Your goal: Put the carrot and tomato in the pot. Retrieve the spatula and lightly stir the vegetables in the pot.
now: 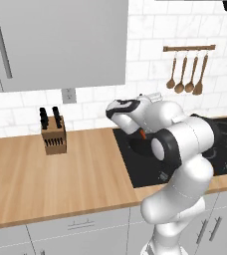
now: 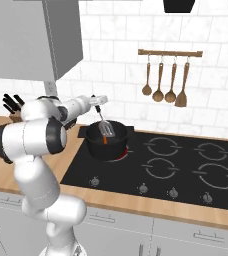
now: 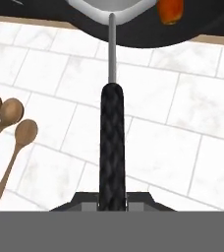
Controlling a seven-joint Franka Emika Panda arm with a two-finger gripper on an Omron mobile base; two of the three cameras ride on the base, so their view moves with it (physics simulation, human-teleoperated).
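Note:
My gripper (image 2: pixel 98 103) (image 3: pixel 112 202) is shut on the black handle of the spatula (image 2: pixel 105 127) (image 3: pixel 112 142). The spatula slants down so that its slotted silver head sits inside the black pot (image 2: pixel 110 147) (image 1: pixel 134 145), which stands on the left burner. An orange bit of the carrot (image 2: pixel 105 141) (image 1: pixel 143 133) (image 3: pixel 170 11) shows in the pot beside the head. The tomato is hidden from view. In the left base view my own arm covers most of the pot.
The black cooktop (image 2: pixel 186 167) stretches right of the pot, with knobs along its front. Wooden spoons (image 2: pixel 166 77) (image 1: pixel 187 74) hang on a rail on the tiled wall. A knife block (image 1: pixel 53 133) stands on the wooden counter at the left, under the grey wall cabinet (image 1: pixel 60 40).

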